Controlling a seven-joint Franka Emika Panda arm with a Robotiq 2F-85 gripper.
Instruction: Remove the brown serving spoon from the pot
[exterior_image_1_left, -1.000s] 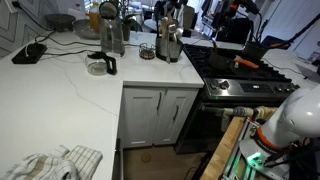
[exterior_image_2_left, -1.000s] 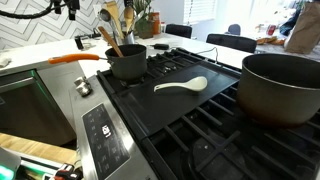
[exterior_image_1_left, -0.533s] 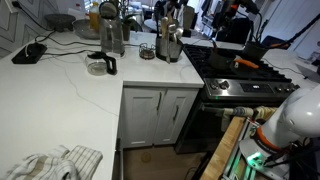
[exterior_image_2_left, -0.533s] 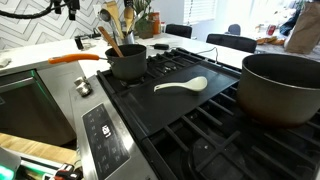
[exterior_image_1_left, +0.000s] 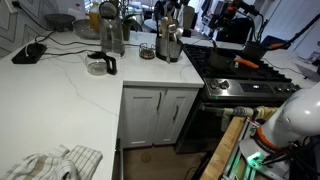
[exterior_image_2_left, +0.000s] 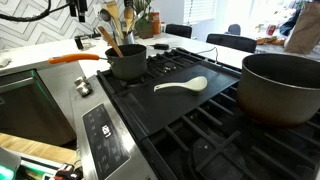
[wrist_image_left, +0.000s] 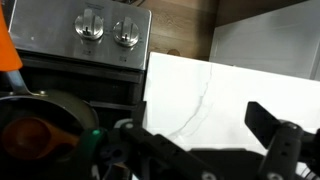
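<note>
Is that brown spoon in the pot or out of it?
In. In an exterior view the brown spoon leans tilted, its lower end inside the dark pot.

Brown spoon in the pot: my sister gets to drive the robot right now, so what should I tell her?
Gripper: open, fingers empty, over the white counter beside the stove.
Brown spoon: standing in the dark orange-handled pot on the stove.
Done: nothing; spoon not yet grasped.
Left: reach the pot, grip the spoon's handle, lift it out, set it down. Leave the white spoon lying on the stove.
</note>
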